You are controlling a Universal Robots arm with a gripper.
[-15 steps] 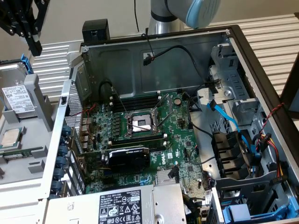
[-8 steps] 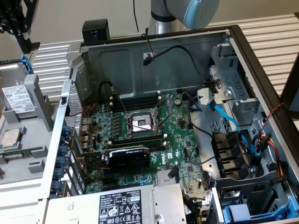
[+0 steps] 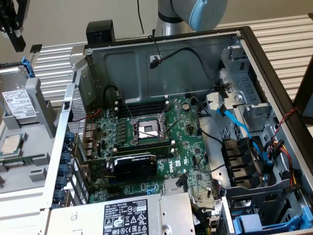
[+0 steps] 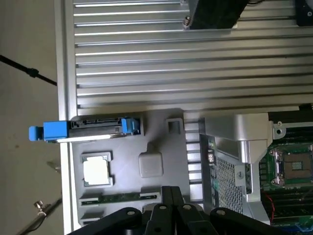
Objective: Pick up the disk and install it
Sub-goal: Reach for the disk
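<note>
The disk (image 3: pixel 19 103) stands on edge in a grey holder tray (image 3: pixel 29 171) at the exterior view's left, its white printed label facing out and a blue plastic frame (image 3: pixel 27 66) along its rim. In the wrist view the disk (image 4: pixel 93 128) shows edge-on with blue clips at both ends. My gripper (image 3: pixel 18 45) hangs high above the tray, apart from the disk. Its black fingers (image 4: pixel 164 198) are shut together with nothing between them.
A square silver processor chip (image 3: pixel 12 144) and a green memory stick (image 3: pixel 19 160) lie in the same tray. The open computer case (image 3: pixel 161 63) holds the motherboard (image 3: pixel 146 129), a labelled power supply (image 3: pixel 132 215), cables, and black drive bays (image 3: pixel 242 161) at the exterior view's right.
</note>
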